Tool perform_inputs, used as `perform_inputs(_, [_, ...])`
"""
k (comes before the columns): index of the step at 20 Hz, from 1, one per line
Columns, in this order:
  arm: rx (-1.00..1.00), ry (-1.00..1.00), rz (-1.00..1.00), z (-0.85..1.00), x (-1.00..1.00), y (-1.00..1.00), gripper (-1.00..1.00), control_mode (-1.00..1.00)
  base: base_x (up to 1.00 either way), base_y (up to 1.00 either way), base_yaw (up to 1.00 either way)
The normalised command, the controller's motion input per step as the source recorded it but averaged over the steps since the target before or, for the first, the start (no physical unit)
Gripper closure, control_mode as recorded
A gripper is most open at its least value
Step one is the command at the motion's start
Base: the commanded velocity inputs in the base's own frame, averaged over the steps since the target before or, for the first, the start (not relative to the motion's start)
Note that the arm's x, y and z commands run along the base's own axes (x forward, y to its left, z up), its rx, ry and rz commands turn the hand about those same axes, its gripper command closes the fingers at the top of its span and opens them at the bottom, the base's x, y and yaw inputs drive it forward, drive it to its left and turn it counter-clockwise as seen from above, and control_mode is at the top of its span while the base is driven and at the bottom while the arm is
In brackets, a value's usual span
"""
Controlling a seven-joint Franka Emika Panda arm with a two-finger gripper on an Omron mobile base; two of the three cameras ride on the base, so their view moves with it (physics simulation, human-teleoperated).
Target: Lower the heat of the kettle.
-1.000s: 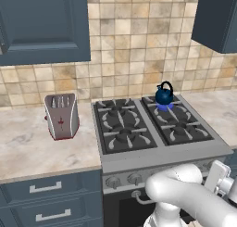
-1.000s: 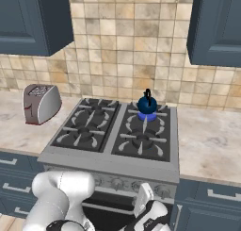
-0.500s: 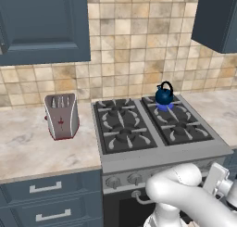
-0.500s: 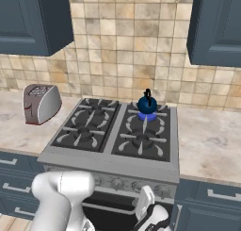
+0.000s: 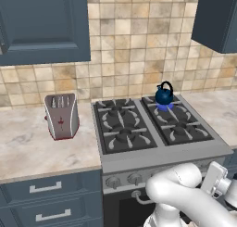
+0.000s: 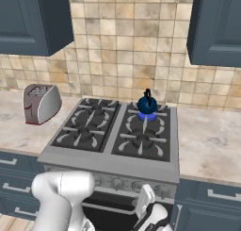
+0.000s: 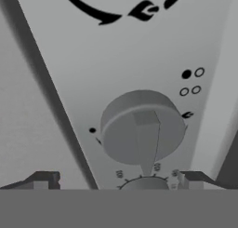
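The small glossy dark-blue kettle (image 5: 164,94) stands on the stove's back right burner, with a blue flame (image 6: 147,116) glowing under it. In the hand view a round grey knob (image 7: 142,129) on the stove's front panel sits close ahead, its pointer ridge running toward the bottom of that view. My gripper (image 7: 120,181) is open, one dark fingertip (image 7: 44,179) to the left and the other to the right of the knob, apart from it. In the right base view my hand (image 6: 147,202) hangs low before the stove's front panel, below the right burners.
A silver toaster (image 5: 61,116) stands on the marble counter (image 5: 28,147) left of the stove (image 5: 139,129). More knobs (image 5: 112,182) line the front panel above the oven handle. Blue drawers (image 5: 46,189) flank the stove and wall cabinets (image 5: 44,27) hang above.
My hand has crept slightly closer to the stove's front panel. The kettle and the toaster have stayed where they were.
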Motion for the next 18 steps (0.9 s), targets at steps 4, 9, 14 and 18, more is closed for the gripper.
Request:
perform_inputs(4, [0.0,0.0,0.0,-0.15,0.1,0.0,-1.0,-1.0,0.0,0.0,0.0])
perform_inputs(9, [0.0,-0.01,0.0,-0.15,0.11,0.0,-1.0,-1.0,0.0,0.0,0.0])
perform_inputs(14, [0.0,-0.03,0.0,-0.23,0.23,0.0,-1.0,-1.0,0.0,0.0,0.0])
perform_inputs(18, [0.0,-0.06,0.0,-0.3,0.33,0.0,-1.0,-1.0,0.0,0.0,0.0])
